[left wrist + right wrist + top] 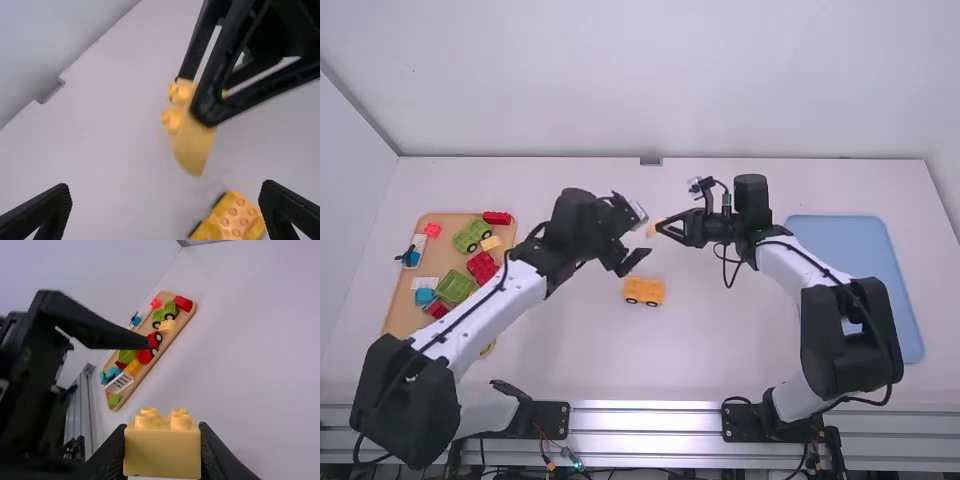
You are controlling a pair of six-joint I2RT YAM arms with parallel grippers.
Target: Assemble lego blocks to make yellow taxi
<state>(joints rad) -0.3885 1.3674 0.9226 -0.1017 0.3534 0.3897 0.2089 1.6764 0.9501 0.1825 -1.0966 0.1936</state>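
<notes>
Clutching the block point(162, 452) in the right gripper point(660, 228), above mid-table, just right of the left gripper point(645, 235), spread wide! And on to the car point(644, 291), down on the table, nearer than both.

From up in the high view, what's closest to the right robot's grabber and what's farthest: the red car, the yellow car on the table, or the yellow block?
1. Yellow block: between the right gripper's fingers.
2. Yellow car: on the table, a bit toward the robot's bases.
3. Red car: farthest, over left on the wooden tray.
</notes>
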